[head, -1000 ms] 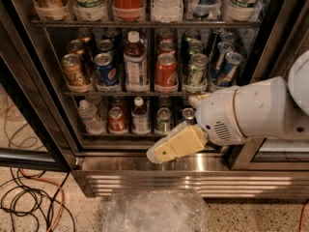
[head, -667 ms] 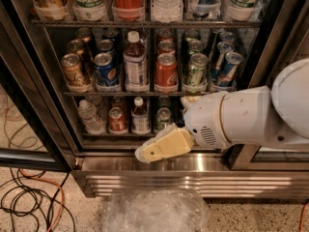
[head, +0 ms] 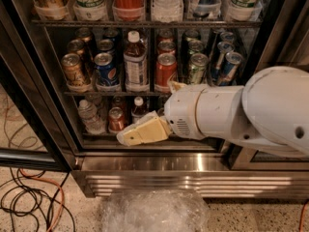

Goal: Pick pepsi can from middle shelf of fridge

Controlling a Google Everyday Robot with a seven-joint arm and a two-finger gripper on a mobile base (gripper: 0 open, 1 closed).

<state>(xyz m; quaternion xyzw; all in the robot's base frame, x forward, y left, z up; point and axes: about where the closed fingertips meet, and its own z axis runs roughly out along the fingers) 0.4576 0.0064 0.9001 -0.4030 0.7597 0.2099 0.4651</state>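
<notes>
The pepsi can (head: pixel 106 70), dark blue with the round emblem, stands at the front of its lane on the middle shelf (head: pixel 87 93) of the fridge (head: pixel 46 81), second lane from the left. More cans stand behind it. My gripper (head: pixel 140 132), cream coloured on a white arm (head: pixel 251 112), hangs in front of the lower shelf. It is below and to the right of the pepsi can and apart from it. It holds nothing that I can see.
On the middle shelf are a golden can (head: pixel 75 72), a brown bottle (head: pixel 135 64), a red Coca-Cola can (head: pixel 165 71), a green can (head: pixel 197 67) and slim blue cans (head: pixel 227 64). Large bottles fill the rack above. Crumpled plastic (head: pixel 149 209) and cables (head: pixel 29 202) lie on the floor.
My gripper and arm have moved left, closer to the fridge front. The cans have not moved.
</notes>
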